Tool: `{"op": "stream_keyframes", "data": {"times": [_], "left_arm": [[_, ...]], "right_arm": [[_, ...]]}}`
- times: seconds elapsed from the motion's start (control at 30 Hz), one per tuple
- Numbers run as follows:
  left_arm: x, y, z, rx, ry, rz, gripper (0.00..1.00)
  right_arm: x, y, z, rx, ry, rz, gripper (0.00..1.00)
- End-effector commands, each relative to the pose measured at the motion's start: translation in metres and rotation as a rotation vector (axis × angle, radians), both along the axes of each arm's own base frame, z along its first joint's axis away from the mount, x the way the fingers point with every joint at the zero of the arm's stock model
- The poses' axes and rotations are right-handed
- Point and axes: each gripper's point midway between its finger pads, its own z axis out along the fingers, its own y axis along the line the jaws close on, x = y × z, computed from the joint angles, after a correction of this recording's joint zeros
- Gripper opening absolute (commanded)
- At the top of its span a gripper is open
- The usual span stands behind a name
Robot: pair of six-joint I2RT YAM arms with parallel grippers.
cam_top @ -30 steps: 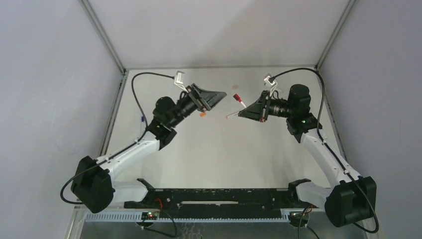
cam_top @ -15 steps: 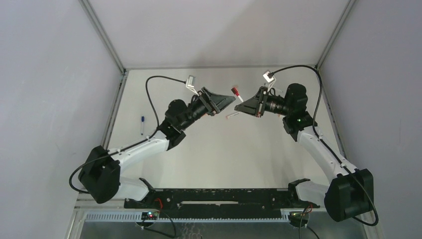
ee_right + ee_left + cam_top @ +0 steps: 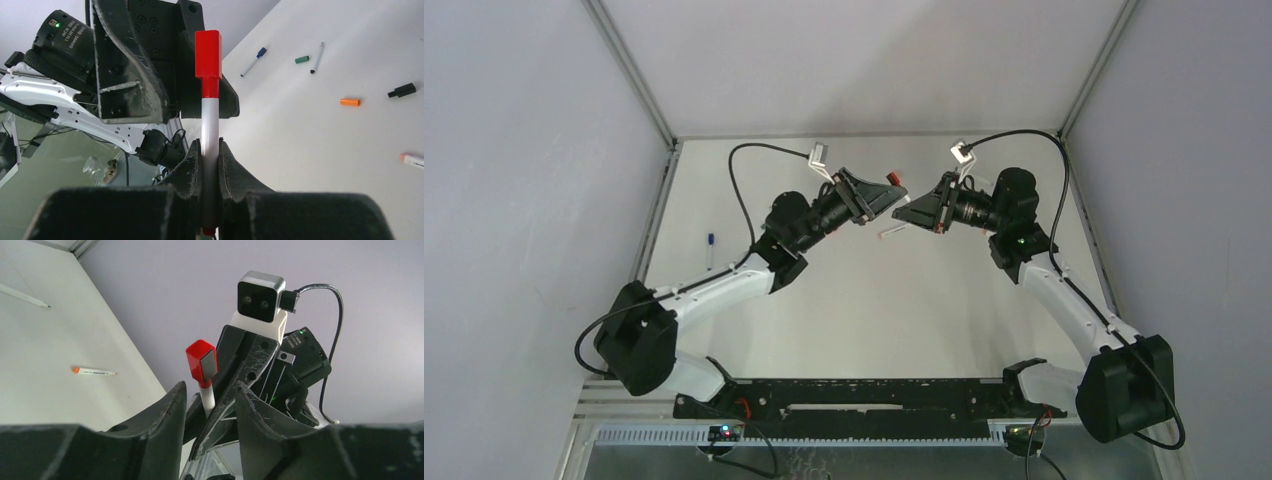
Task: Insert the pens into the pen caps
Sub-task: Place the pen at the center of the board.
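Note:
My right gripper [image 3: 209, 145] is shut on a white-barrelled pen [image 3: 210, 117] that stands upright with a red cap [image 3: 208, 60] on its top end. My left gripper [image 3: 210, 387] is open and empty, its fingers [image 3: 165, 415] pointing at that pen [image 3: 206, 395] and its red cap [image 3: 201, 362] from close by. In the top view both grippers meet above the far middle of the table, left [image 3: 896, 196] and right [image 3: 906, 213], with the red cap [image 3: 892, 180] between them.
On the table lie a blue-capped pen [image 3: 253, 61], a green cap [image 3: 301, 59], a dark-tipped pen [image 3: 316, 57], an orange cap [image 3: 350, 102], a black cap [image 3: 401, 90] and an orange-ended pen [image 3: 412, 160]. Another pen [image 3: 890, 232] lies under the grippers.
My left arm has swung right until its open gripper faces the red-capped pen. My right gripper has shifted slightly left and back with the pen still held.

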Motion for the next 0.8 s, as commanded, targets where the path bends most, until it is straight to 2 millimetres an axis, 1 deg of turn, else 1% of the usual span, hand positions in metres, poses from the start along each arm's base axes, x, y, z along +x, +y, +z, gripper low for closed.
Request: {"op": "stream_keyframes", "data": {"times": [0.0, 0.03, 0.07, 0.1, 0.2, 0.43, 0.5, 0.6, 0.73, 0.77], "left_arm": [[-0.0062, -0.0083, 0.0353, -0.08, -0.063, -0.051, 0.43], [-0.006, -0.0088, 0.0357, -0.085, -0.063, -0.053, 0.42], [-0.0063, -0.0092, 0.0369, -0.091, -0.065, -0.057, 0.39], [-0.0063, -0.0096, 0.0366, -0.094, -0.063, -0.059, 0.33], [-0.006, -0.0093, 0.0361, -0.103, -0.061, -0.058, 0.24], [-0.0079, -0.0085, 0.033, -0.111, -0.053, -0.062, 0.23], [-0.0094, -0.0086, 0.0338, -0.117, -0.058, -0.07, 0.16], [-0.0109, -0.0097, 0.0344, -0.125, -0.064, -0.084, 0.01], [-0.0122, -0.0112, 0.0359, -0.135, -0.071, -0.096, 0.0], [-0.0123, -0.0111, 0.0354, -0.135, -0.07, -0.097, 0.0]], "right_arm": [[0.0017, 0.0032, 0.0101, 0.02, -0.059, -0.004, 0.0], [0.0014, 0.0035, 0.0107, 0.021, -0.06, -0.003, 0.0], [0.0008, 0.0041, 0.0107, 0.022, -0.059, -0.001, 0.0], [0.0005, 0.0046, 0.0107, 0.022, -0.059, -0.001, 0.0], [0.0006, 0.0053, 0.0095, 0.019, -0.054, -0.004, 0.0], [-0.0009, 0.0067, 0.0075, 0.011, -0.057, 0.003, 0.0], [-0.0015, 0.0067, 0.0069, 0.007, -0.06, 0.006, 0.0], [-0.0016, 0.0062, 0.0052, 0.001, -0.058, 0.003, 0.0], [-0.0023, 0.0062, 0.0044, -0.004, -0.061, 0.003, 0.01], [-0.0023, 0.006, 0.004, -0.007, -0.063, 0.003, 0.05]]}}
